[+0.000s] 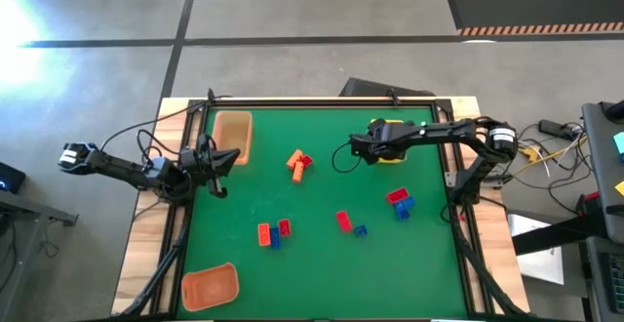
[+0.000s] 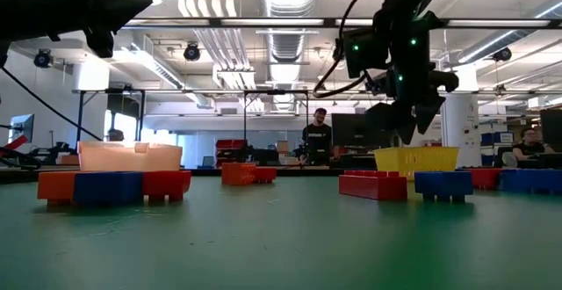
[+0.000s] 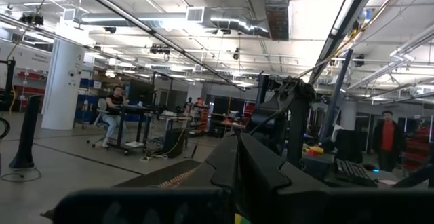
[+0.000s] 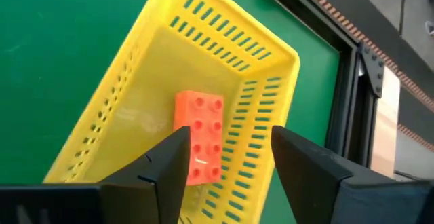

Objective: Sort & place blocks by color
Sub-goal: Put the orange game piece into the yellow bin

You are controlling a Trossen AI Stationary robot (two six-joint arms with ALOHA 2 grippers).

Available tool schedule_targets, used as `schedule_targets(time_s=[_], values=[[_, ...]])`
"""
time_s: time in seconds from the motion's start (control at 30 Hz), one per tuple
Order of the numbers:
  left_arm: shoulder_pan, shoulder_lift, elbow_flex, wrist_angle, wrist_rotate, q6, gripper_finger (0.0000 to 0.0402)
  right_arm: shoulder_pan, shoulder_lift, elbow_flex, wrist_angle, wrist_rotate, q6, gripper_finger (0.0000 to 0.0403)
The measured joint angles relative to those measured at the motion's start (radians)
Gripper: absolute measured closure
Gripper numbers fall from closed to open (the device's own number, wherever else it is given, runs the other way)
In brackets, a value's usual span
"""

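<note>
Your right gripper [image 4: 227, 159] hung released over the yellow slotted plastic tray [image 4: 135, 81] at the table's 1 o'clock, jaws apart. The small orange plastic brick [image 4: 200, 139] lay flat on the tray floor, between the fingers but apparently untouched. Judgement: lift straight up to clear the tray walls, then swing toward the loose bricks at 3 o'clock. Left gripper [image 1: 216, 161] waited at 9 o'clock; it was shut and empty.
</note>
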Motion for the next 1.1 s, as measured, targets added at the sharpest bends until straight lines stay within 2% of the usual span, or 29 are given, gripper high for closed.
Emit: schedule_targets(time_s=[0.17,0.37,0.57,0.7,0.93,1.1], values=[[0.0,0.0,0.0,0.0,0.0,-0.002,0.0402,0.024,-0.031,0.001,0.002,0.023,-0.017,0.0199],[0.0,0.014,0.004,0.0,0.0,-0.049,0.0402,0.166,-0.127,-0.037,0.126,0.054,-0.084,0.0198],[0.0,0.068,0.062,0.002,0.0,-0.076,0.0402,0.36,-0.252,-0.195,0.504,0.07,-0.322,0.02],[-0.001,0.154,0.114,0.001,0.001,-0.091,0.0402,0.44,-0.368,-0.347,0.749,0.061,-0.454,0.0211],[-0.002,0.354,0.216,-0.004,0.002,-0.16,0.0402,0.466,-0.572,-0.638,1.185,-0.107,-0.638,0.0234],[-0.002,0.521,0.308,-0.006,0.002,-0.247,0.0402,0.467,-0.692,-0.799,1.398,-0.148,-0.715,0.0251]])
